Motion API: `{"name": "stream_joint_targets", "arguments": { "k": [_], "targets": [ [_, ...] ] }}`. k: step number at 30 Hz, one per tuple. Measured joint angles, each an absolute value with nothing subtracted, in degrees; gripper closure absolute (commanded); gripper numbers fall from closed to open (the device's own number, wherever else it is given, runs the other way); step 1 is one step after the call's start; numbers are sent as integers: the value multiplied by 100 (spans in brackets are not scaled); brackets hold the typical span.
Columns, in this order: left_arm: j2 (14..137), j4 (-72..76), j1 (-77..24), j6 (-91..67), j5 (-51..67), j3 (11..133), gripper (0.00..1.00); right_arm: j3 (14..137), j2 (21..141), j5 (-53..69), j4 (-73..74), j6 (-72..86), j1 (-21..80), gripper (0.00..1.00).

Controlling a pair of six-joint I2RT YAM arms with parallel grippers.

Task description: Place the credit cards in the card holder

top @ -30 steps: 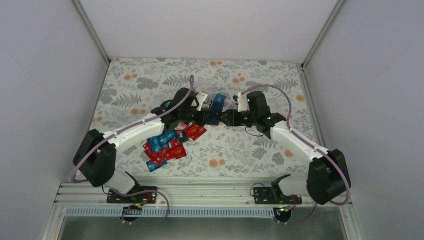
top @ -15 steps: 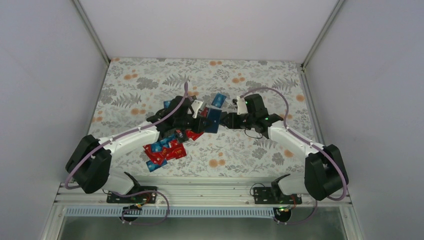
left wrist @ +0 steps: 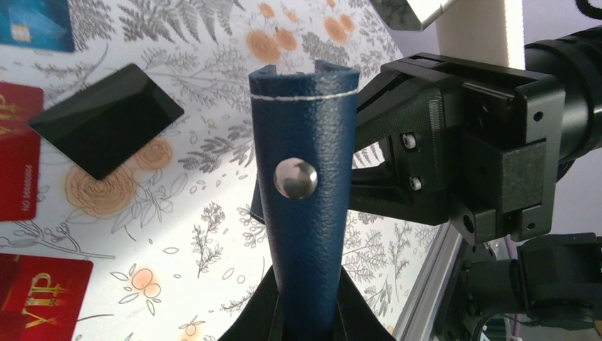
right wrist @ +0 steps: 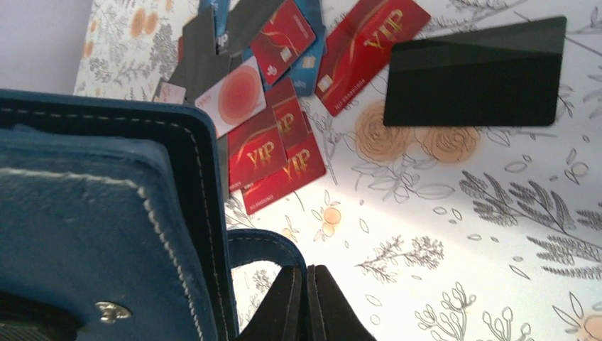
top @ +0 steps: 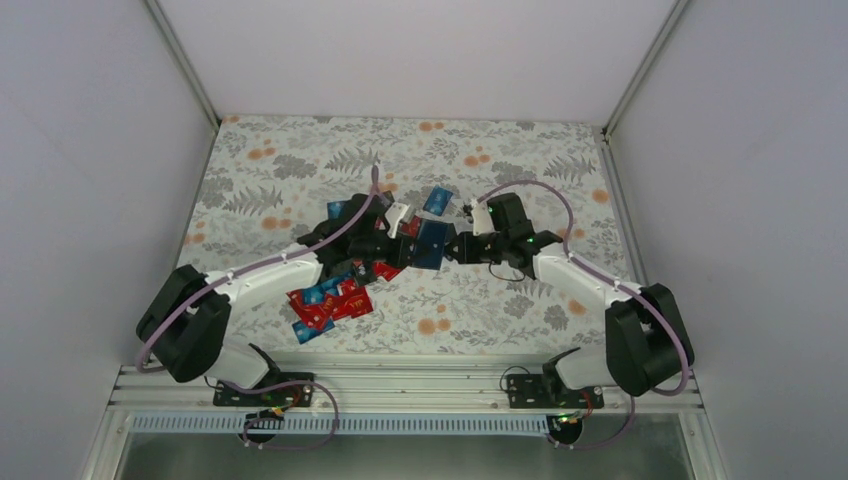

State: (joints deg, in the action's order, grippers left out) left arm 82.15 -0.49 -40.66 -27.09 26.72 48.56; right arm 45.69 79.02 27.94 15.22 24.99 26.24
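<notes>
Pile of credit cards (top: pixel 325 300) lies untouched on the floral table (top: pixel 290 165) at left, with more red and blue ones and a black card (left wrist: pixel 106 121) scattered beyond it. At centre the left gripper (left wrist: pixel 309 312) stays clamped on the navy card holder (left wrist: pixel 307 234), held upright clear of the table. Change noted: the right gripper (right wrist: pixel 307 302), apart a second ago, is now pinched together, seemingly on a thin flap of the holder. Judgement: both arms are set to spread it open; neither holds a card.
</notes>
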Motion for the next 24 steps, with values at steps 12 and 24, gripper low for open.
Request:
{"name": "stream_joint_targets", "arguments": {
  "k": [12,24],
  "targets": [
    [9059,384,-4112,-2958,3221,4711,98,3900,7627,2617,1793,2768,2622,96],
    [10162,414,-4327,-3087,3708,4939,59,3332,7577,2764,2189,3138,2624,96]
  ]
}}
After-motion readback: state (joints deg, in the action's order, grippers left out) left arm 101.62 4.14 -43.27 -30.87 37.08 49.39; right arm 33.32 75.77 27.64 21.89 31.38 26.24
